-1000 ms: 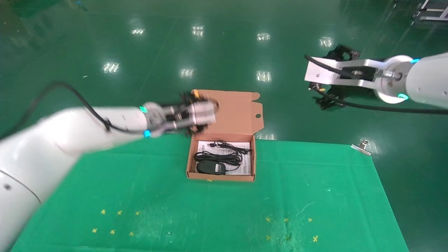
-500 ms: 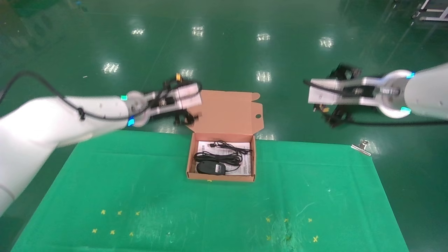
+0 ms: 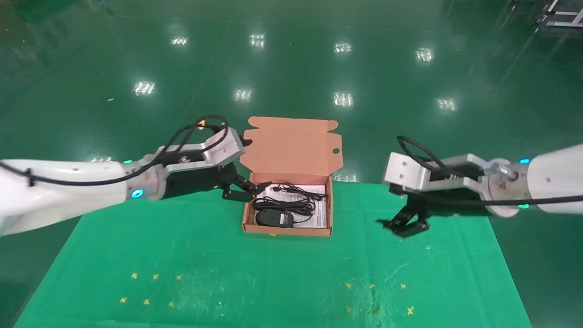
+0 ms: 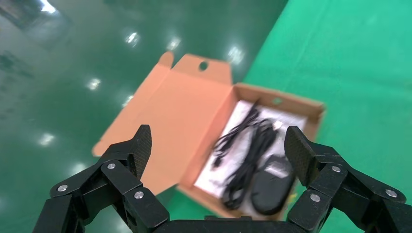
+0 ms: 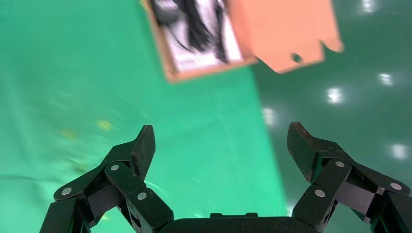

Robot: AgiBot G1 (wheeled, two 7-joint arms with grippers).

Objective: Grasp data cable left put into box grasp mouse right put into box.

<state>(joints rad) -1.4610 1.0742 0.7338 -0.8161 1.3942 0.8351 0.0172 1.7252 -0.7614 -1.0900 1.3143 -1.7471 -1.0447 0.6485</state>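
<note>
The box (image 3: 287,231) stands open at the far middle of the green cloth, its lid (image 3: 291,146) tilted back. Inside, on the white sheet, lies the mouse (image 3: 273,219) at the near left, with the black data cable bundle (image 3: 286,204) just behind it. I cannot separate the mouse's cord from the bundle. My left gripper (image 3: 249,191) is open and empty at the box's far left corner. In the left wrist view (image 4: 219,141) it looks down on the mouse (image 4: 271,183) and cable (image 4: 247,162). My right gripper (image 3: 403,226) is open and empty, high over the cloth to the right of the box, as the right wrist view (image 5: 222,135) shows.
The green cloth (image 3: 273,273) covers the table and carries small yellow marks near the front left (image 3: 145,300) and front right (image 3: 373,287). Glossy green floor (image 3: 291,68) lies beyond the far edge. The box also shows in the right wrist view (image 5: 204,73).
My left arm swung from above the lid to the box's far left corner. My right arm dropped from high at the far right to well above the cloth beside the box.
</note>
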